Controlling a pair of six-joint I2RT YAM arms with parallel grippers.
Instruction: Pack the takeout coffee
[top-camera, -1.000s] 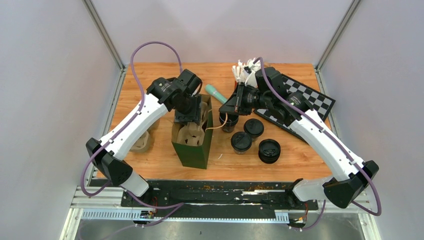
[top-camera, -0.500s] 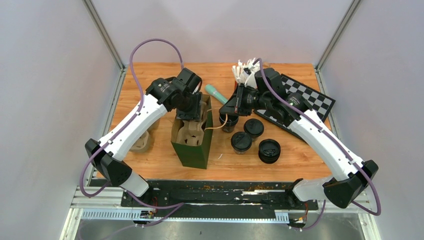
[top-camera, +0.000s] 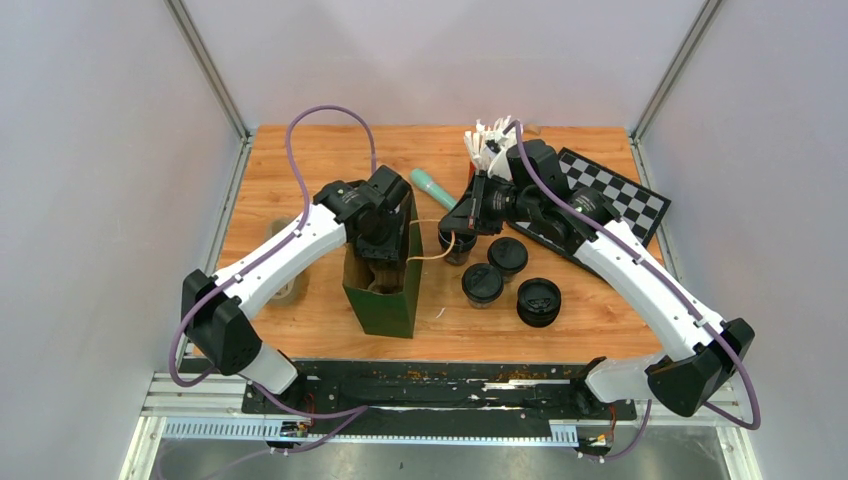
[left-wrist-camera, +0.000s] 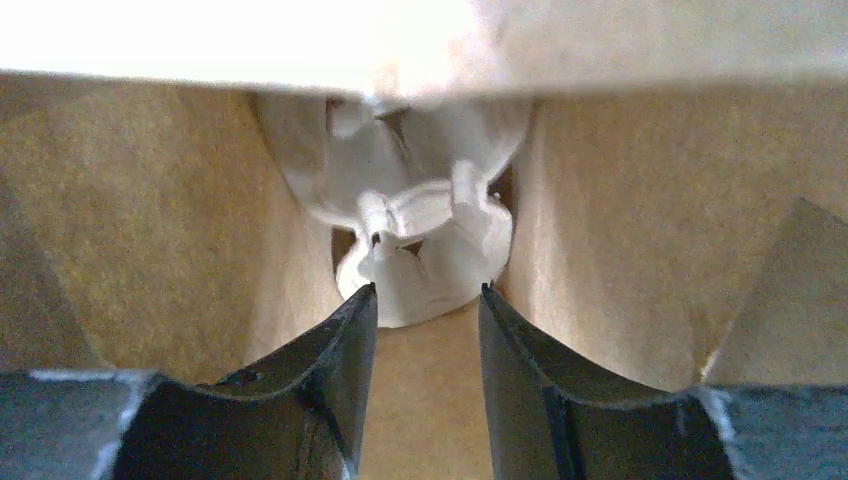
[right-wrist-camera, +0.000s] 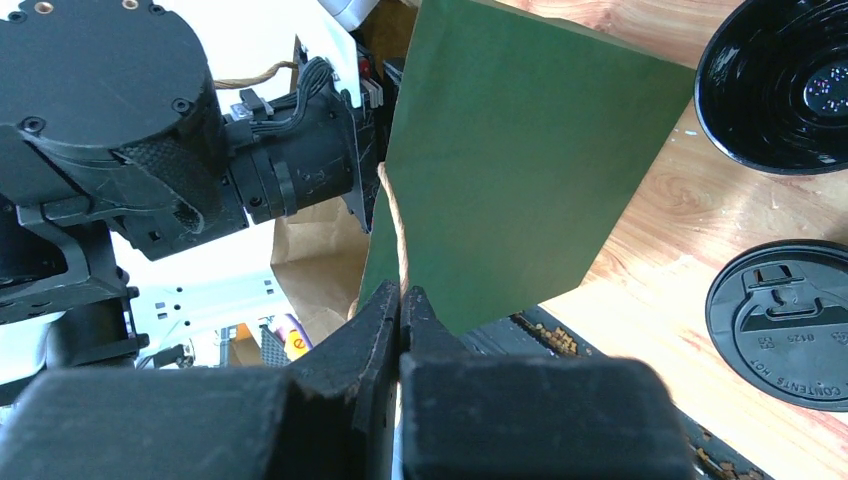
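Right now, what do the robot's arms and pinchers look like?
Both arms have smooth white shells with chunky black joints: the left arm and the right arm. A thin purple cable loops along each one. The left gripper and right gripper have black, wedge-shaped fingers. I see no markings.

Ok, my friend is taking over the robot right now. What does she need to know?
Left hand: open, down inside the green bag, fingertips at the cup carrier deep in it.
Right hand: shut on the bag's string handle.
Done: the carrier is in the bag.
Left: the black cups stand on the table beside the bag; no cup shows in the carrier.
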